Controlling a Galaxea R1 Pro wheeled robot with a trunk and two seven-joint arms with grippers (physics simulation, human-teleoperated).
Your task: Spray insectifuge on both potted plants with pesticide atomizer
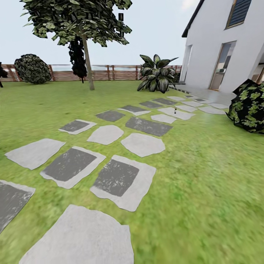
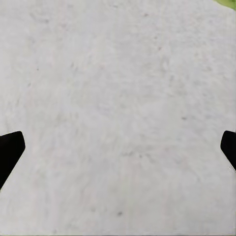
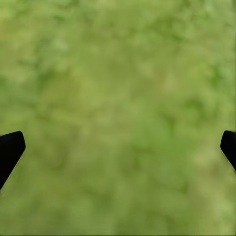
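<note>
- Left gripper (image 2: 118, 147) fingers spread wide, empty, over a pale stepping stone (image 2: 118, 98).
- Right gripper (image 3: 118, 147) fingers spread wide, empty, over lawn (image 3: 118, 73).
- Stepping-stone path (image 1: 117, 179) runs toward 1 o'clock.
- Pesticide atomizer (image 1: 175, 110): tiny dark upright thing on a far stone, 1 o'clock.
- Beyond: broad-leaved plant (image 1: 157, 73), tree (image 1: 86, 44), slat fence (image 1: 95, 73), house (image 1: 223, 40).

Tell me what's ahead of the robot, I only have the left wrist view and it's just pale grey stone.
Observer: In the head view, a path of stepping stones crosses the lawn toward a white house.
Operator: Any bottle out there?
Observer: A small dark upright thing stands on a far stone; it is too small to be sure it's the bottle.
Operator: And the right end effector?
Observer: The right end effector is open over the lawn.
</note>
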